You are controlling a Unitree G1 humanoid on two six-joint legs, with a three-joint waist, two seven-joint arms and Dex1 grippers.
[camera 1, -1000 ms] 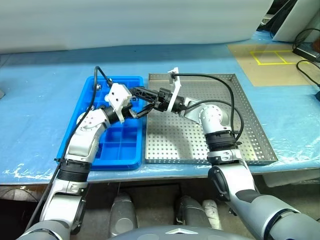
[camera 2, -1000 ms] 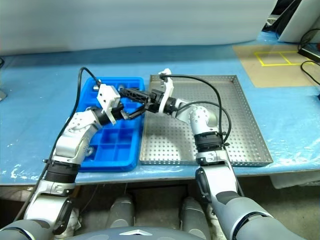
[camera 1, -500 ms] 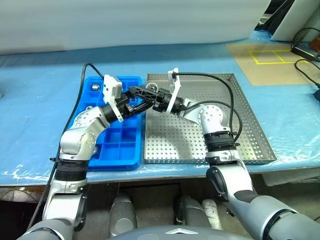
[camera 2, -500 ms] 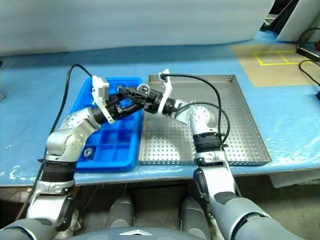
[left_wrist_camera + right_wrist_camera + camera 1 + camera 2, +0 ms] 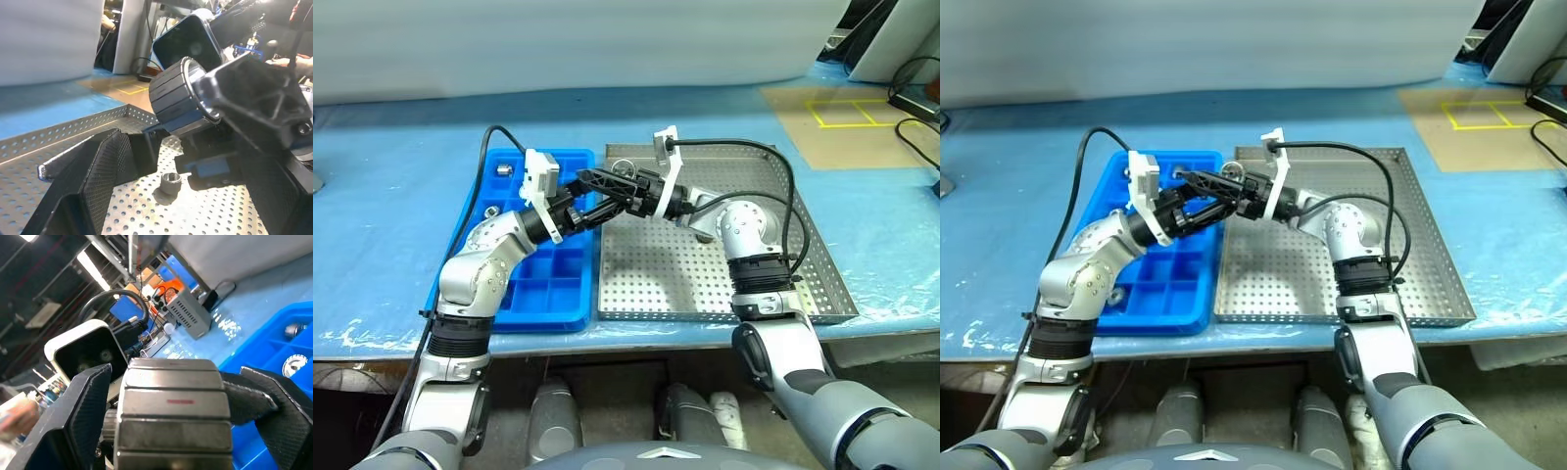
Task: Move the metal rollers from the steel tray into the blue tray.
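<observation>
On the blue-covered table our two grippers, left (image 5: 592, 209) and right (image 5: 590, 179), meet spread wide around a large ribbed roller, a small slippery roller (image 5: 171, 182) in the steel tray (image 5: 822, 284) below them, best pinched across its sides.

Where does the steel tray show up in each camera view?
Left eye view: steel tray centre-right, beside the blue tray.
Right eye view: centre-right again.
Left wrist view: its perforated floor and rim, one metal roller standing on it.
Right wrist view: faces the blue tray instead.
Shared landmark: yellow tape square beyond the tray's far corner.
</observation>
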